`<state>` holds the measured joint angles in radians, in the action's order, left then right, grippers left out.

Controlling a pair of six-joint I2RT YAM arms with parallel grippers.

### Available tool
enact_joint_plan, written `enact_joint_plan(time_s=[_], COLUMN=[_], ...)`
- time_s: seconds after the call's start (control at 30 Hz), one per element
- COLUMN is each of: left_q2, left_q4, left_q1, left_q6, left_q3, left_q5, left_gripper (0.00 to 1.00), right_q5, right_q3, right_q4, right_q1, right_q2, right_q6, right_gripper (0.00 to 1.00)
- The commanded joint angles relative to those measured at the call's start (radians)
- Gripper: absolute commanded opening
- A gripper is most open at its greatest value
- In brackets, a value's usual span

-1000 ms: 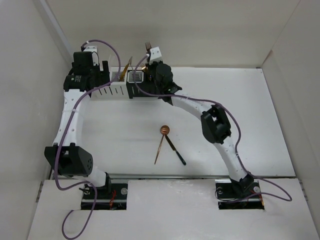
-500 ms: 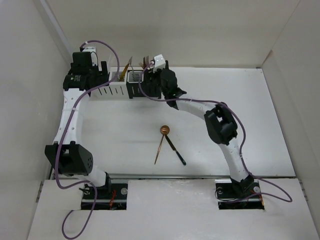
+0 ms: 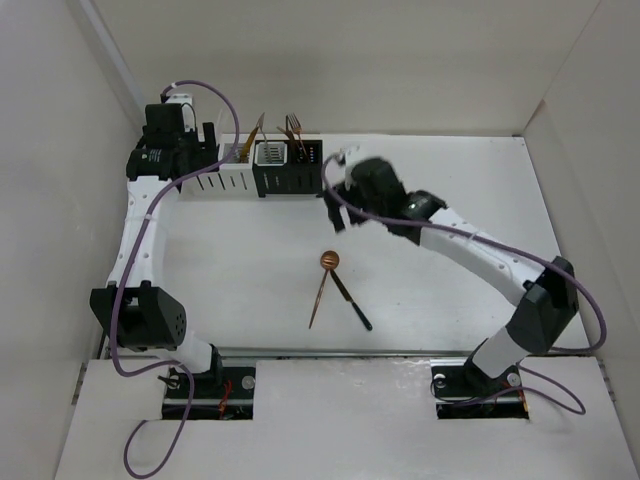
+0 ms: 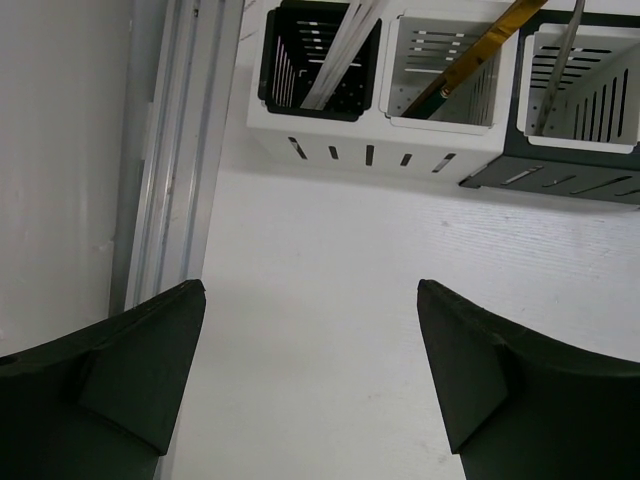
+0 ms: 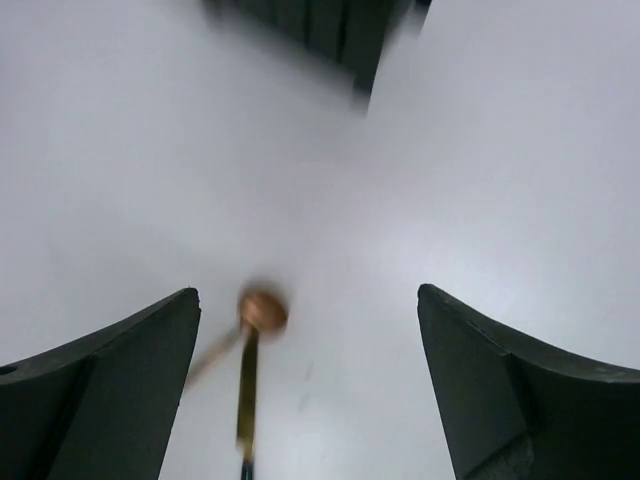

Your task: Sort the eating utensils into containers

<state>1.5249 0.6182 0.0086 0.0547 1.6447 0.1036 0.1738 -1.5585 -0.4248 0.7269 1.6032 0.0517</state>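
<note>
A row of containers (image 3: 262, 178) stands at the table's back, holding several eating utensils: pale chopsticks (image 4: 340, 45), a gold piece (image 4: 478, 55), a silver piece (image 4: 566, 50) and a copper fork (image 3: 293, 124). On the table's middle lie a copper spoon (image 3: 328, 263) and a dark-handled gold utensil (image 3: 352, 303), crossing near the spoon's bowl. My right gripper (image 3: 337, 210) hangs open and empty above them; its blurred wrist view shows the copper spoon (image 5: 263, 310) between the fingers. My left gripper (image 3: 212, 140) is open and empty at the row's left end.
White walls (image 3: 70, 200) close in the table on the left, back and right. A metal rail (image 4: 175, 150) runs along the left wall next to the containers (image 4: 440, 75). Purple cables (image 3: 470, 240) trail along both arms.
The right gripper opened over the rightmost black container, left the copper fork standing in it, then swung back towards the table's middle. The left arm stayed still.
</note>
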Motion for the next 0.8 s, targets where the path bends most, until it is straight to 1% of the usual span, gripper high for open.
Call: enact_joint_plan(time_s=[0.0,0.03,0.1,0.2,0.27,0.4,0.57,0.6,0.67,0.7,0.77], left_q2=[-0.009,-0.009,-0.009,-0.020,-0.029,-0.048,-0.057,-0.066,-0.066,-0.066,-0.066], left_q4=[-0.014,-0.014,-0.014,-0.014,-0.014,-0.014,-0.014,-0.014,-0.014,-0.014,-0.014], left_q1=[0.008,0.008,0.008,0.008,-0.002,-0.002,-0.002,-0.002,-0.002,-0.002,-0.002], left_q6=[-0.016,-0.016,-0.016,-0.016,-0.016,-0.016,-0.016,-0.016,-0.016,-0.016,-0.016], left_q3=[0.043,0.043,0.043,0.043,0.043,0.023,0.023,0.014,0.014,0.014,0.014], left_q5=[-0.025,-0.037,-0.054,-0.068,-0.068,-0.068,-0.039,-0.039,-0.039,-0.039,-0.039], left_gripper=[0.85,0.85,0.85,0.85,0.85,0.85,0.85,0.85,0.85,0.85,0.85], right_q5=[-0.123,-0.147,-0.177,-0.186,-0.169,-0.114,-0.103,-0.103,-0.094,-0.094,-0.094], right_q3=[0.308,0.355,0.453,0.518,0.529,0.529,0.520,0.511,0.511,0.499,0.485], right_q4=[-0.370,-0.350,-0.324,-0.284,-0.246,-0.221,-0.148,-0.147,-0.135,-0.135,-0.135], right_q1=[0.101,0.121,0.144,0.144,0.154,0.164,0.187,0.187,0.187,0.187,0.187], right_q2=[0.018,-0.039,-0.072,-0.083,-0.066,0.024,0.087,0.102,0.126,0.153,0.179], right_q6=[0.185,0.235,0.279,0.307,0.307,0.329,0.338,0.338,0.338,0.329,0.320], right_gripper=[0.94,0.94,0.94,0.91,0.90,0.78,0.73,0.69,0.65,0.59,0.50])
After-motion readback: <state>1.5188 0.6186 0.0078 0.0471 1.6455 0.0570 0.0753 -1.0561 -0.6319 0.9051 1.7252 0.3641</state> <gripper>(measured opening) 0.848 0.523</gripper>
